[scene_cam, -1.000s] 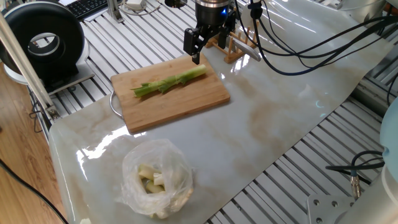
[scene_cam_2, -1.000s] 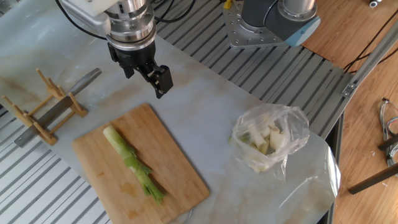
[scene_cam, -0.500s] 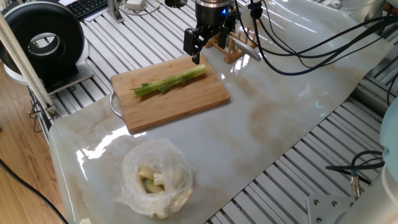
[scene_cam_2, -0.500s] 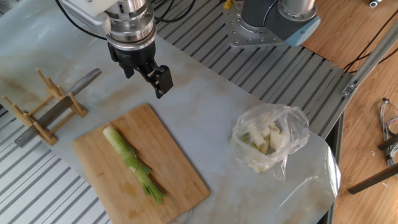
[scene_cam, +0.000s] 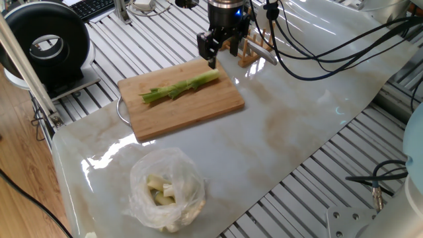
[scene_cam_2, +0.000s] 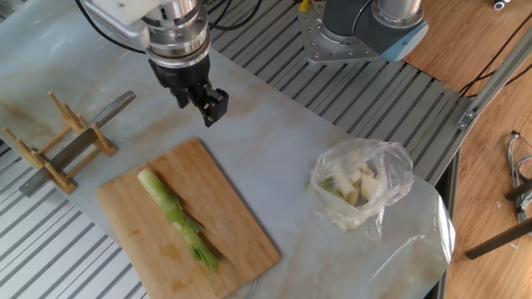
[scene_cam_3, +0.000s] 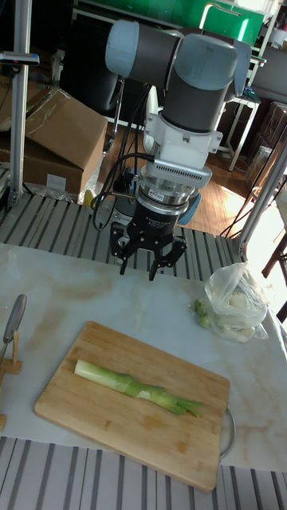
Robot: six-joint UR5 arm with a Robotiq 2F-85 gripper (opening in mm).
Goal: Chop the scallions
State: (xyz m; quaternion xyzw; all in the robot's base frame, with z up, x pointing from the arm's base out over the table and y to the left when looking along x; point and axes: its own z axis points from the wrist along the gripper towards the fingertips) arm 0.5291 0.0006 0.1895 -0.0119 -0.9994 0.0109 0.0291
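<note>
On the bamboo cutting board (scene_cam: 198, 109) (scene_cam_2: 237, 241) (scene_cam_3: 96, 414) lies the scallion (scene_cam: 180, 87) (scene_cam_2: 177, 219) (scene_cam_3: 135, 387), one whole uncut stalk. In the tall fixed view it runs from its pale end at 9 o'clock to its darker leafy end at 3 o'clock, across the middle of the board. My tool (scene_cam: 211, 47) (scene_cam_2: 202, 101) (scene_cam_3: 145, 260) hangs in the air above the marble-patterned desk (scene_cam: 291, 125) (scene_cam_2: 274, 141) (scene_cam_3: 56, 295), just off the board's edge near the pale end of the stalk, touching neither the board nor the scallion. Its two fingers (scene_cam_3: 122, 262) stand apart with nothing between them, so the tool is open and empty.

In one fixed view the tool sits at 12 o'clock from the board, and directly at 3 o'clock from the tool stands a small wooden rack (scene_cam: 250, 51) (scene_cam_2: 58, 149) carrying a knife (scene_cam: 263, 49) (scene_cam_2: 79, 143) (scene_cam_3: 12, 319). In the other fixed view that rack is at 9 o'clock from the tool, with the knife laid across it, its grey handle towards the tool. In the tall fixed view the knife shows only at the left edge, well apart from me.

A clear plastic bag (scene_cam: 166, 188) (scene_cam_2: 362, 193) (scene_cam_3: 235, 304) of pale whitish pieces rests on the desk apart from the board: at 6 o'clock from the board in one fixed view, at 3 o'clock from it in the other, and at 4 o'clock from my tool in the tall fixed view.
</note>
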